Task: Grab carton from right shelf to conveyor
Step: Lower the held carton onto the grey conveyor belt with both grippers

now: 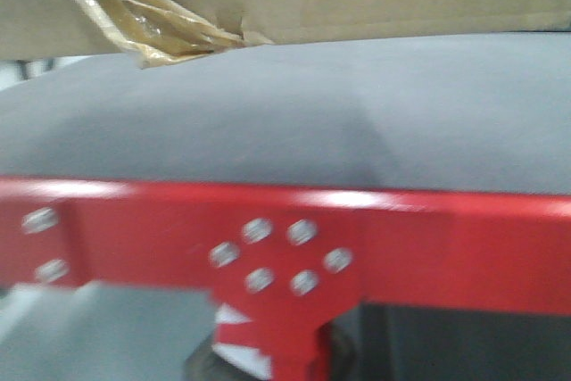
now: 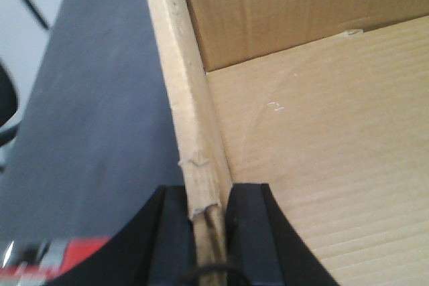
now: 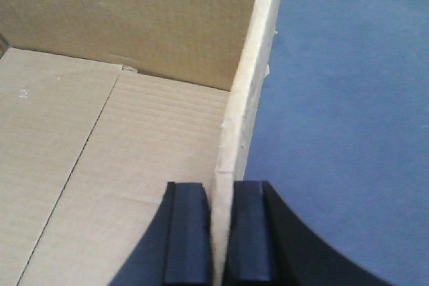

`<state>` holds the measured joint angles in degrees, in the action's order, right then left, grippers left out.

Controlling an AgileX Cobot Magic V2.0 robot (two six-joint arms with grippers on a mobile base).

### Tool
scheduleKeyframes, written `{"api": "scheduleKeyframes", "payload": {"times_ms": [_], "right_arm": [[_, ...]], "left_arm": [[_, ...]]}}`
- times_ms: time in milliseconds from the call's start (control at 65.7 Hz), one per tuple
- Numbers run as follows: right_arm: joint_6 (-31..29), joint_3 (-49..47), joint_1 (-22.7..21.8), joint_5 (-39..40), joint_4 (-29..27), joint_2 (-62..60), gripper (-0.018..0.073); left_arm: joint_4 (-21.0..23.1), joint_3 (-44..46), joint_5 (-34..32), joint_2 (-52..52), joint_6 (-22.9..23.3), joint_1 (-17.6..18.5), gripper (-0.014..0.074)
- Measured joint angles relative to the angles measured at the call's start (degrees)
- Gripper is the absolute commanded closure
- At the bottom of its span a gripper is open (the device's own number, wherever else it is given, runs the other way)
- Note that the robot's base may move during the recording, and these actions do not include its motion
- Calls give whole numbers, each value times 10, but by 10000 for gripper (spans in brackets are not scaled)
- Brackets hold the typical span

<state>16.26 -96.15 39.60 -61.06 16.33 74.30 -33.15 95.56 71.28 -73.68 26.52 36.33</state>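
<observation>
The brown carton (image 1: 357,2) fills the top of the front view, a wad of tan packing tape (image 1: 152,20) hanging at its bottom edge just above the dark grey conveyor belt (image 1: 294,113). In the left wrist view my left gripper (image 2: 209,195) is shut on the carton's left wall (image 2: 181,85), one finger inside the box and one outside. My right gripper (image 3: 223,189) is shut on the carton's right wall (image 3: 251,78) the same way. The open carton floor (image 2: 335,165) (image 3: 87,152) holds nothing. The shelf is out of view.
The conveyor's glossy red frame (image 1: 446,247) with several bolt heads (image 1: 277,256) runs across the front below the belt. Belt surface lies outside the carton walls on the left (image 2: 100,112) and on the right (image 3: 342,98). A red frame corner (image 2: 60,256) shows at lower left.
</observation>
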Motion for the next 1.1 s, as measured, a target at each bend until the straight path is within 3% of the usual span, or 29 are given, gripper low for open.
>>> {"api": "scheduleKeyframes", "payload": {"times_ms": [1096], "right_arm": [[0,0,0,2,0,0,629]], "left_arm": [[-5,0,0,0,0,1,608]]}}
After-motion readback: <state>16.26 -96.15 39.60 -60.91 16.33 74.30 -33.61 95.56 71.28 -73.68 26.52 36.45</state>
